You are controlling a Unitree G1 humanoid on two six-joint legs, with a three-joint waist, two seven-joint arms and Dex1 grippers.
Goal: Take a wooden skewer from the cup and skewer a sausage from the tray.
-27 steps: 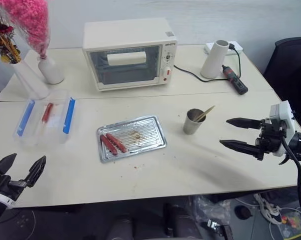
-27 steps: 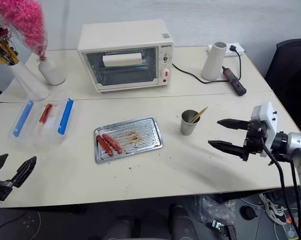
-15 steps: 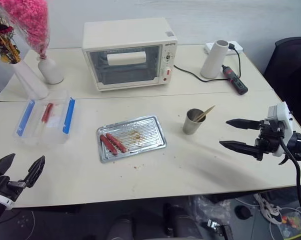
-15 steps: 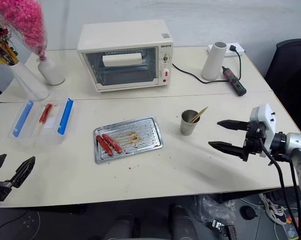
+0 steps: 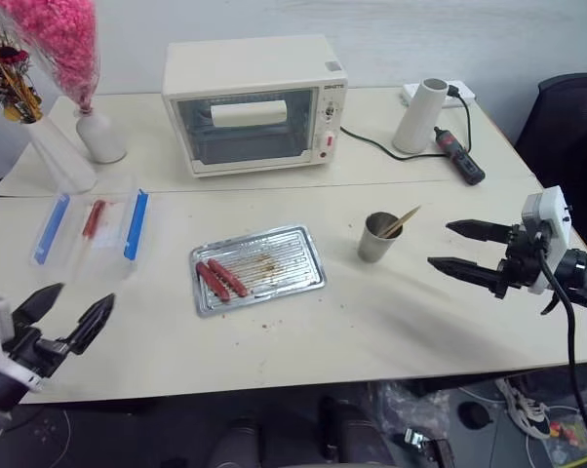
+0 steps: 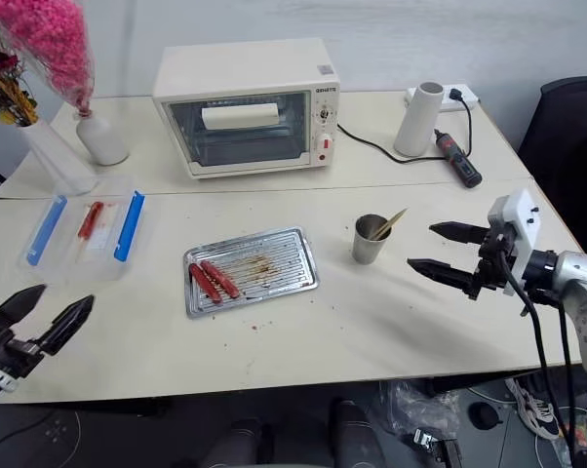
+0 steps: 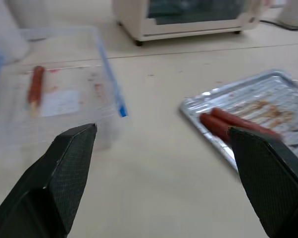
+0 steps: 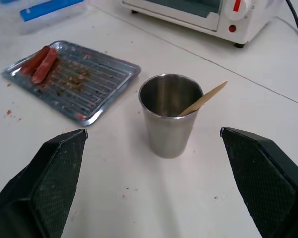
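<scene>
Wooden skewer [image 8: 204, 97]: thin, pale, leaning tilted in steel cup [image 8: 169, 115], right of greasy tray [image 5: 258, 269] with two sausages [image 5: 220, 279]. Since a moment ago, left gripper [image 5: 64, 314] raised and farther in from the table edge; right gripper [image 5: 465, 248] a little higher. Both spread wide, empty, touching nothing.

Both head eyes look forward and down from above the near edge of the table [image 5: 391, 322], taking in its whole top. The left wrist camera sits low and close, facing the tray [image 7: 258, 114]. The right wrist camera looks closely at the cup [image 8: 170, 115], tray behind it, shared by all.
</scene>
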